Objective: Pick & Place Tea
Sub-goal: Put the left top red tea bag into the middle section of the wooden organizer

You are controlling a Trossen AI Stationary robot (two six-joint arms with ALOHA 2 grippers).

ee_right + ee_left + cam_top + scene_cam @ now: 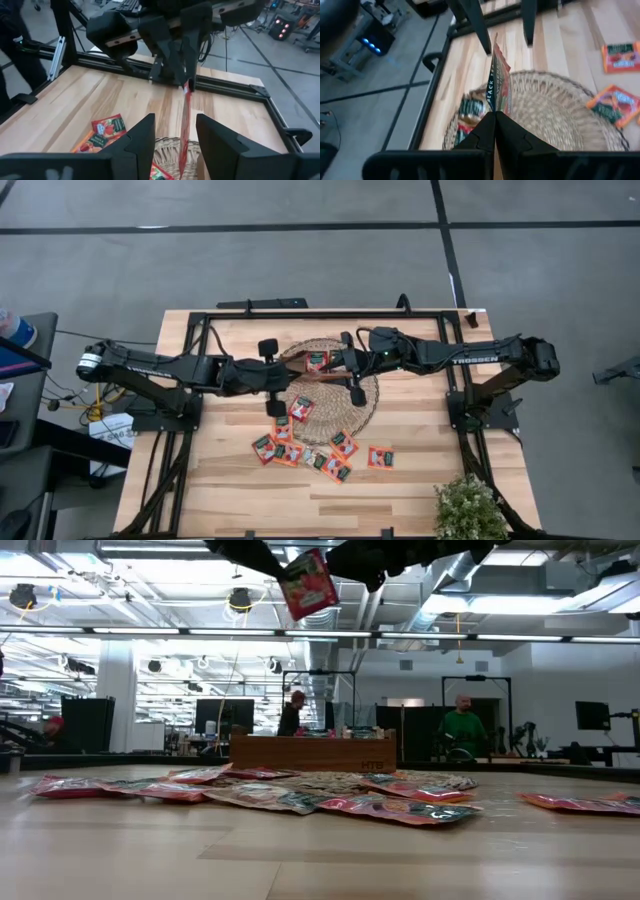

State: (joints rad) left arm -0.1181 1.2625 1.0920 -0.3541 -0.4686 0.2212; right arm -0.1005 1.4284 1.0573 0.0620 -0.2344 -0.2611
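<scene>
My left gripper (303,373) (495,117) is shut on one red-orange tea sachet (308,582), high above the round woven mat (362,412). My right gripper (175,120) is open; its fingers (476,25) stand on either side of the sachet's free end (184,131) without touching it. The brown wooden tray (310,752) stands on the mat under both grippers, and another sachet (317,361) shows there. Several more sachets (343,443) lie flat on the table near the mat's front. My left gripper pinches one end of the sachet (496,106) between its two shut fingers. The fingers come about level from the table's left. The sachet stands on edge, reaches out past the fingertips toward my right gripper, and is lifted clear of mat and tray.
A potted plant (470,510) stands at the near right corner. Loose sachets (400,808) spread across the table's near middle. A black frame (300,313) edges the table. People (462,730) show in the room beyond the far edge.
</scene>
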